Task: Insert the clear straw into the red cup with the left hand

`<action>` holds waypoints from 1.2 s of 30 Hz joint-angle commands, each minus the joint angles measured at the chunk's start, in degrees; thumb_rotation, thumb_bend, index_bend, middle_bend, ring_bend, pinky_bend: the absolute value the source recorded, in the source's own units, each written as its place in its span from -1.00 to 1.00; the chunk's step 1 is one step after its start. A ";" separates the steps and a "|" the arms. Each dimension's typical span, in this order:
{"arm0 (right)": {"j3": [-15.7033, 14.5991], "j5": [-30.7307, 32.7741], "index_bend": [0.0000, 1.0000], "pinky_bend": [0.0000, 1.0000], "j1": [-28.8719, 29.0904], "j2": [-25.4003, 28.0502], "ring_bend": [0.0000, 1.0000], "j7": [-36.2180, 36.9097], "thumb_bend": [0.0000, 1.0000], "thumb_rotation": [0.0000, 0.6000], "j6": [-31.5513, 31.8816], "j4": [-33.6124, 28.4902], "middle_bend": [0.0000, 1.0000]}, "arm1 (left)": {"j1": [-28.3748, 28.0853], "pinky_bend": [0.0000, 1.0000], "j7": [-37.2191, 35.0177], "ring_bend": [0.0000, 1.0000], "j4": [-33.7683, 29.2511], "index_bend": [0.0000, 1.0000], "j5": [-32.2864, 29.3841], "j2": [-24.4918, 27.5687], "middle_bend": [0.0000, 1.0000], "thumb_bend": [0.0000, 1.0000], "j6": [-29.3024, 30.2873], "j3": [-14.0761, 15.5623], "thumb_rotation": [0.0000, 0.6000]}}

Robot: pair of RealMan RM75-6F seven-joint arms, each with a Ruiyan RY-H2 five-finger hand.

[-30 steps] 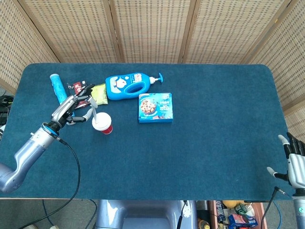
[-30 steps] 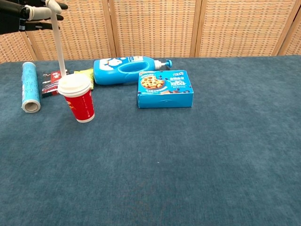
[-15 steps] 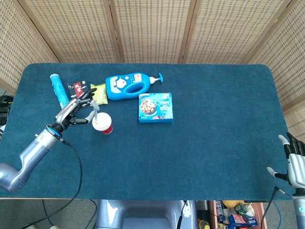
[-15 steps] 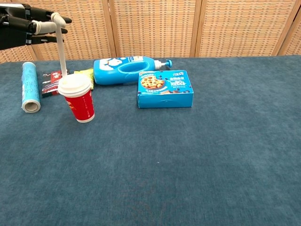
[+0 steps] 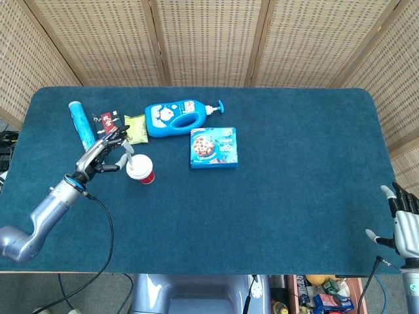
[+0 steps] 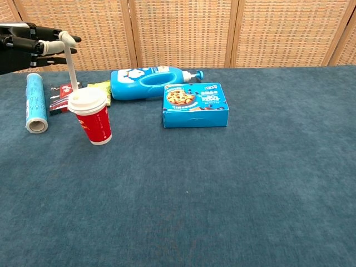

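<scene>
The red cup with a white lid stands upright on the blue table, left of centre. The clear straw stands almost upright with its lower end at the lid's top. My left hand pinches the straw's upper end from the left, above the cup. My right hand hangs at the table's front right corner with its fingers spread, holding nothing.
Behind the cup lie a blue pump bottle, a yellow packet, a red packet and a blue roll. A blue cookie box sits right of the cup. Wicker screens stand behind the table.
My left hand has come down with the straw. The straw's top sits lower over the lid than a second ago. The right hand has stayed where it was.
</scene>
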 commanded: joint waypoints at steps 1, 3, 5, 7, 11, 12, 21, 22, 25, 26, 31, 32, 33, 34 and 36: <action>0.00 -0.03 -1.00 -1.00 0.00 -0.01 -1.00 0.00 -1.00 1.00 0.04 0.02 -1.00 | -0.21 -1.00 -0.75 -1.00 0.22 -0.46 0.78 0.22 -1.00 0.08 -0.69 0.36 1.00; -0.01 -0.05 -1.00 -1.00 -0.01 -0.03 -1.00 -0.02 -1.00 1.00 0.08 0.02 -1.00 | -0.31 -1.00 -0.83 -1.00 0.38 -0.79 1.45 0.39 -1.00 -0.03 -0.74 0.62 1.00; -0.04 -0.09 -1.00 -1.00 -0.01 -0.05 -1.00 0.01 -1.00 1.00 0.07 0.02 -1.00 | -0.25 -1.00 -1.13 -1.00 0.38 -0.99 1.77 0.44 -1.00 -0.23 -0.46 0.65 1.00; -0.08 -0.16 -1.00 -1.00 -0.02 -0.05 -1.00 0.02 -1.00 1.00 0.08 -0.03 -1.00 | -0.11 -1.00 -1.66 -1.00 0.35 -1.00 2.24 0.53 -1.00 -0.32 0.22 0.61 1.00; -0.11 -0.36 -1.00 -1.00 -0.05 -0.06 -1.00 -0.21 -1.00 1.00 0.32 -0.17 -1.00 | 0.59 -1.00 -1.72 -1.00 0.07 -1.00 3.13 1.12 -1.00 -0.43 2.56 0.42 1.00; -0.12 -0.39 -1.00 -1.00 -0.08 -0.05 -1.00 -0.23 -1.00 1.00 0.40 -0.22 -1.00 | 0.78 -1.00 -1.62 -1.00 -0.13 -1.00 3.39 1.36 -1.00 -0.45 3.11 0.45 1.00; -0.28 -1.34 -1.00 -1.00 -0.59 0.17 -1.00 -0.41 -1.00 1.00 1.77 -0.91 -1.00 | 5.36 -1.00 7.38 -1.00 -4.05 -1.00 5.68 6.80 -1.00 -0.52 12.14 1.29 1.00; -0.28 -1.45 -1.00 -1.00 -0.68 0.18 -1.00 -0.50 -1.00 1.00 2.05 -0.98 -1.00 | 6.65 -1.00 10.76 -1.00 -4.73 -1.00 5.51 7.55 -1.00 -0.53 14.00 1.55 1.00; -0.25 -1.54 -1.00 -1.00 -0.88 0.24 -1.00 -0.62 -1.00 1.00 2.51 -1.12 -1.00 | 10.26 -1.00 21.71 -1.00 -6.29 -1.00 4.13 8.76 -1.00 -0.54 18.52 2.45 1.00; -0.24 -1.55 -1.00 -1.00 -0.93 0.25 -1.00 -0.66 -1.00 1.00 2.63 -1.13 -1.00 | 11.32 -1.00 25.14 -1.00 -6.94 -1.00 3.50 8.86 -1.00 -0.54 19.78 2.70 1.00; -0.29 -1.70 -1.00 -1.00 -1.10 0.04 -1.00 -1.14 -1.00 1.00 3.11 -0.99 -1.00 | 17.88 -1.00 46.71 -1.00 -10.33 -1.00 0.70 9.48 -1.00 -0.54 26.25 6.05 1.00; -0.36 -1.70 -1.00 -1.00 -1.13 -0.10 -1.00 -1.40 -1.00 1.00 3.15 -0.77 -1.00 | 19.82 -1.00 52.63 -1.00 -10.59 -1.00 -0.14 9.03 -1.00 -0.54 28.76 6.76 1.00; -0.41 -1.70 -1.00 -1.00 -1.15 -0.19 -1.00 -1.60 -1.00 1.00 3.17 -0.63 -1.00 | 20.97 -1.00 56.06 -1.00 -11.00 -1.00 -0.73 8.54 -1.00 -0.54 30.41 7.04 1.00; -0.40 -1.73 -1.00 -1.00 -1.13 -0.30 -1.00 -1.82 -1.00 1.00 3.25 -0.51 -1.00 | 22.18 -1.00 59.31 -1.00 -11.50 -1.00 -1.46 8.09 -1.00 -0.54 31.91 7.40 1.00; -0.38 -1.88 -1.00 -1.00 -1.16 -0.60 -1.00 -2.35 -1.00 1.00 3.61 -0.23 -1.00 | 24.95 -1.00 65.33 -1.00 -13.70 -1.00 -3.35 7.27 -1.00 -0.54 34.93 8.26 1.00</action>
